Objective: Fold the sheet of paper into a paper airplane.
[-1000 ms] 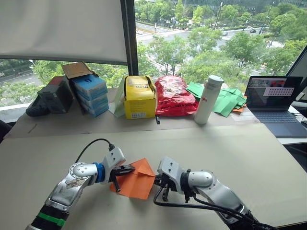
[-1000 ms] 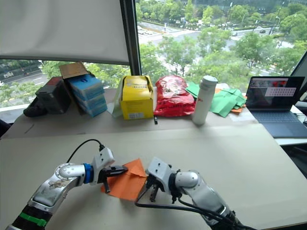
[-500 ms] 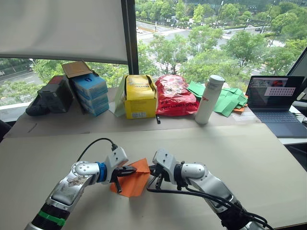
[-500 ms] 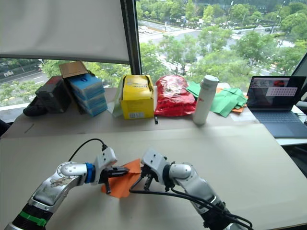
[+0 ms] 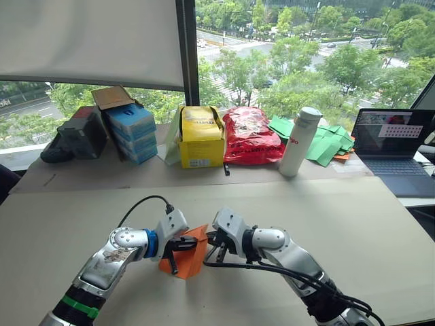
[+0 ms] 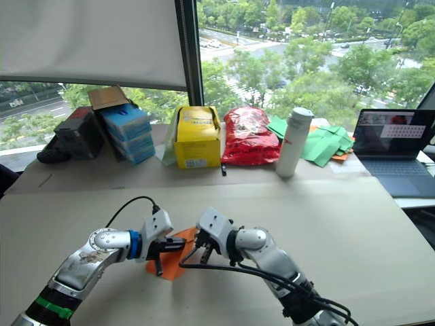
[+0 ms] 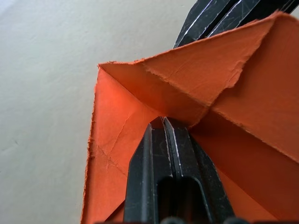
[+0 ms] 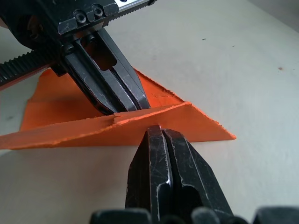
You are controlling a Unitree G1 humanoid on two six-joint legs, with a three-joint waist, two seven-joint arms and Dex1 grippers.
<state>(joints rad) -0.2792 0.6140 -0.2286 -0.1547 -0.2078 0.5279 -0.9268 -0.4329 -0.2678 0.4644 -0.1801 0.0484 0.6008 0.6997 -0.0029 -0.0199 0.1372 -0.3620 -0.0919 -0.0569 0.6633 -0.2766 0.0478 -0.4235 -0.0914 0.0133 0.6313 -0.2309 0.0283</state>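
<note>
Two grippers meet over the paper (image 5: 187,250) near the front edge of the table (image 5: 353,210), and we see it lying between them as a folded orange piece. Our left gripper (image 5: 191,242) has its fingers pressed together, tips set into the crease where a raised flap meets the layer beneath; in the left wrist view those fingers (image 7: 163,154) sit closed with their tips tucked under the flap's torn edge. Our right gripper (image 8: 156,132) is likewise closed, its tips touching the near edge of that lifted flap, though we cannot tell whether any paper is pinched between them. In the right wrist view the paper runs as a long, low wedge whose sharp corner tapers away to one side, past the left fingers (image 8: 122,93) standing on it. From the head views the paper's long axis runs roughly from the table's front edge toward the window, one corner pointing back toward the yellow box (image 5: 200,138).

Along the far side stand blue boxes (image 5: 130,130), a red bag (image 5: 248,134), a white bottle (image 5: 298,141), green paper (image 5: 325,142) and a laptop (image 5: 396,146), all well apart from the grippers.
</note>
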